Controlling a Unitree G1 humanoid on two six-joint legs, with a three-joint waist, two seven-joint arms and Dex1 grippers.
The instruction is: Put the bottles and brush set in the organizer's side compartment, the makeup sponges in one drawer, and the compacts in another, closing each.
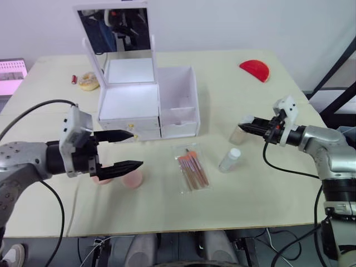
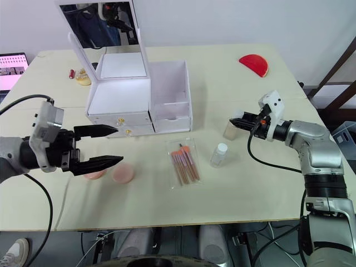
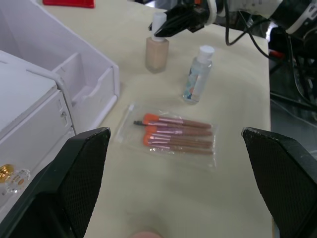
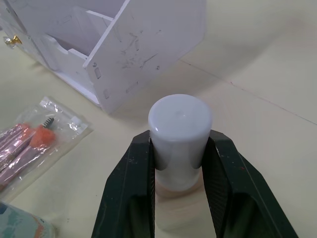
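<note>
Upright beige bottle (image 3: 156,53) between fingers (image 4: 128,191)

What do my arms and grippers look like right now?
Both arms are silver-grey metal with black cables looping off them. The left gripper has a white boxy wrist block and two long black tapered fingers. The right gripper has a white bracket, black fingers and a small red-orange spot.

Grey arms, white wrist blocks, black cables — black fingers (image 1: 125,165).

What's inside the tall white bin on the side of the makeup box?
The side compartment looks empty: only its white walls and a low inner divider show. Its lower front wall hides the bottom front corner. The bottles and brush set are on the table.
</note>
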